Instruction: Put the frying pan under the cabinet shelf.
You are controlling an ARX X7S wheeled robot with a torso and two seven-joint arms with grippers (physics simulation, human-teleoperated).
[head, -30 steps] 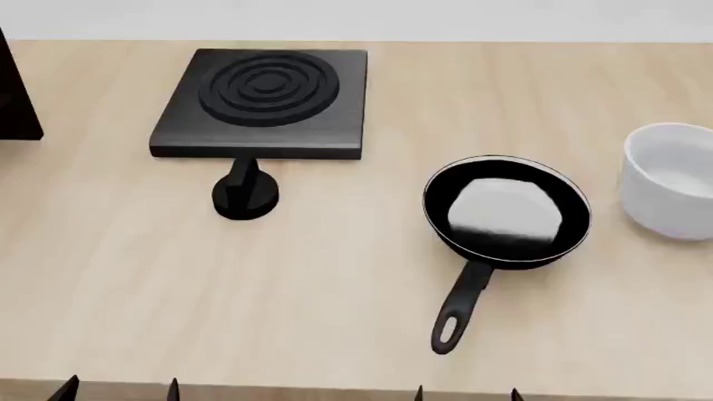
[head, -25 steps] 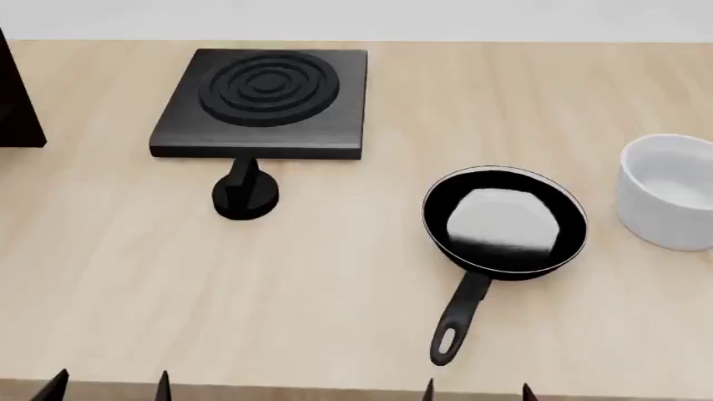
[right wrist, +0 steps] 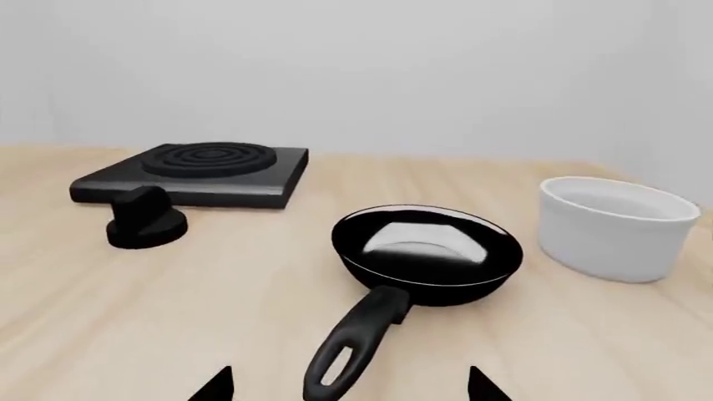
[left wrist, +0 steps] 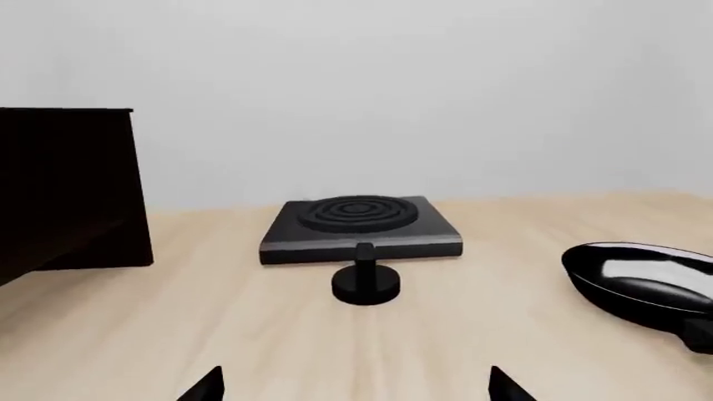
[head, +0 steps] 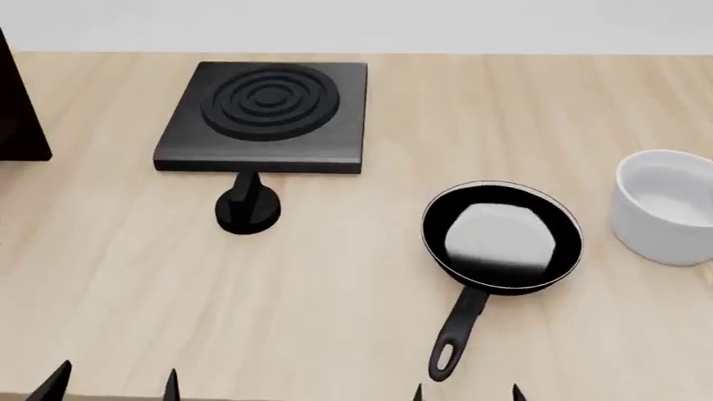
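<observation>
On the pale wooden worktop [head: 334, 309], the dark cabinet shelf [head: 20, 109] stands at the far left edge, the square black burner plate [head: 265, 115] and its round knob [head: 247, 209] beside it. The frying pan [head: 500, 236] rests right of centre, well apart from the shelf, handle toward the robot, near a white bowl [head: 663, 205]. The left gripper [left wrist: 352, 386] and right gripper [right wrist: 347, 386] hover low, fingers spread wide and empty.

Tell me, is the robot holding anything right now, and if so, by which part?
Nothing is held. Both grippers are open and empty; the frying pan lies on the table, its handle untouched.
</observation>
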